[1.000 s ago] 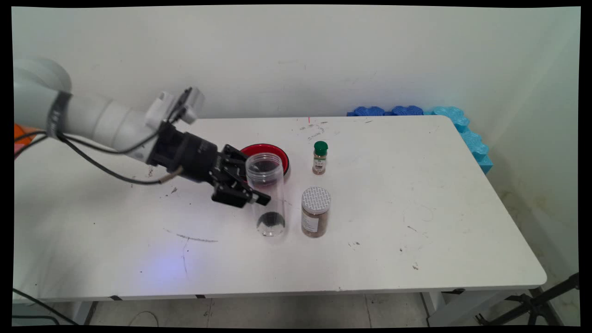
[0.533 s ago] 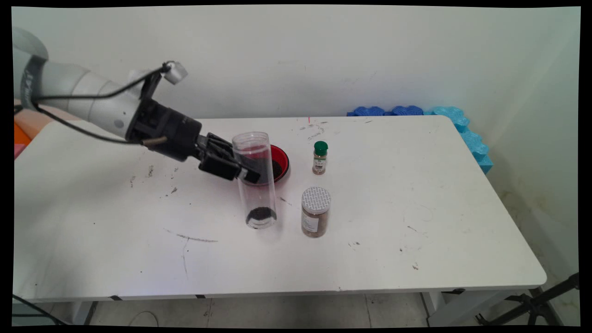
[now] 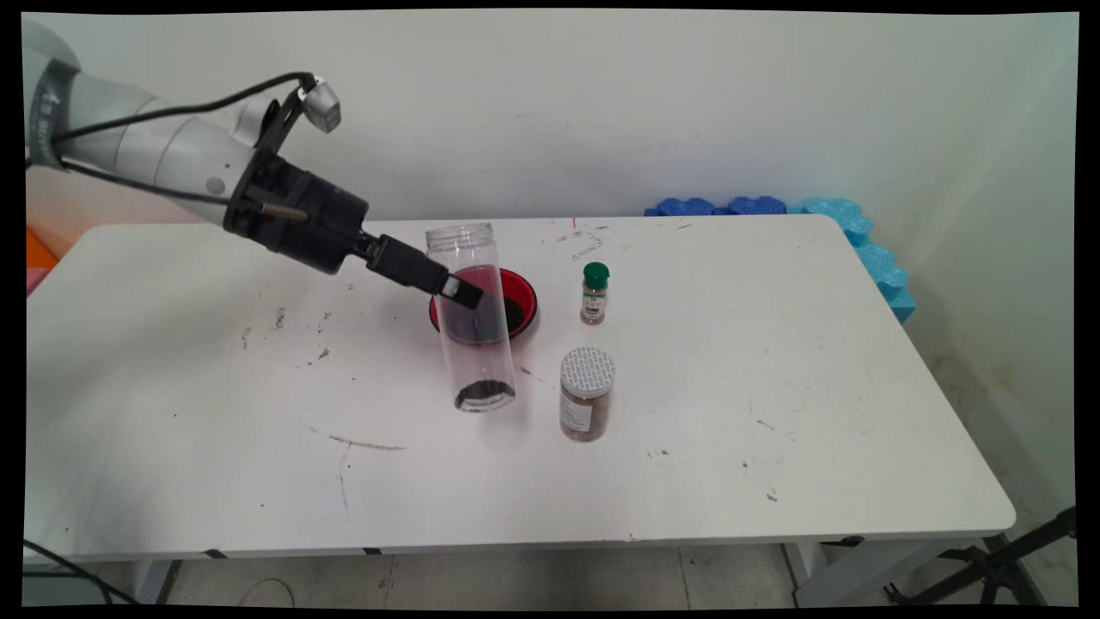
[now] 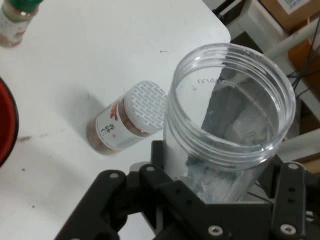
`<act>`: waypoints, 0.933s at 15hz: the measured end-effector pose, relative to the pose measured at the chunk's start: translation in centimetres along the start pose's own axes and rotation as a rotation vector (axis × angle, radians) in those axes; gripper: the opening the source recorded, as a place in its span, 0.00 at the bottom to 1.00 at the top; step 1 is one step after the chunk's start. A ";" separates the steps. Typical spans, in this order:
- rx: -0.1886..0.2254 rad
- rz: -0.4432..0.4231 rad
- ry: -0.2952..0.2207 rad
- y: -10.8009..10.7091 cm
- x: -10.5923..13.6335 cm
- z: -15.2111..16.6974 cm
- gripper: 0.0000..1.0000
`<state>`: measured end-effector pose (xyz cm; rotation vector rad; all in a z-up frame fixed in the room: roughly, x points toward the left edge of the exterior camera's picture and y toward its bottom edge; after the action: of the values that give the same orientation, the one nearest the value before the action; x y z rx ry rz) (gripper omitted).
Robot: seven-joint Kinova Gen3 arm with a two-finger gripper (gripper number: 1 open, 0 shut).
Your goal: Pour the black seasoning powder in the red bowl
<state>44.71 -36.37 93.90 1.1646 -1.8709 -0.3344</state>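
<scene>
Four containers show on the white table (image 3: 773,413) in the main view. A black gripper (image 3: 464,295) reaches in from the upper left and is clamped across the upper part of a tall clear jar (image 3: 472,318), which has no lid and leans a little, its mouth tipped toward the arm. Dark grains lie at the jar's bottom (a thin layer only); whether its base touches the table or hangs just above it, I cannot tell. Directly behind the jar sits a red bowl (image 3: 522,299), partly seen through the clear wall. To the right of the bowl stands a small green-capped spice bottle (image 3: 594,293), and nearer the camera, just right of the jar's base, a brown spice jar with a white patterned lid (image 3: 586,394). Blue foam pieces (image 3: 859,241) line the table's far right corner.

From the hand view, the clear jar's (image 4: 235,125) open threaded mouth fills the middle, pinched between the gripper's (image 4: 220,195) black linkage. Beside it on the table (image 4: 100,60) is the white-lidded spice jar (image 4: 127,125), the green-capped bottle (image 4: 17,20) at the top left corner, and the red bowl's (image 4: 7,130) rim at the left edge.
</scene>
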 end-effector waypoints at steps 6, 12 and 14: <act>-0.025 -0.220 -0.008 -0.7 1.1 -0.4 0.00; -0.036 -0.504 0.005 -1.8 1.8 -0.5 0.00; -0.031 -0.587 0.010 -2.3 1.9 -0.4 0.00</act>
<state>46.08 -39.00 93.76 1.6764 -1.4743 -0.6737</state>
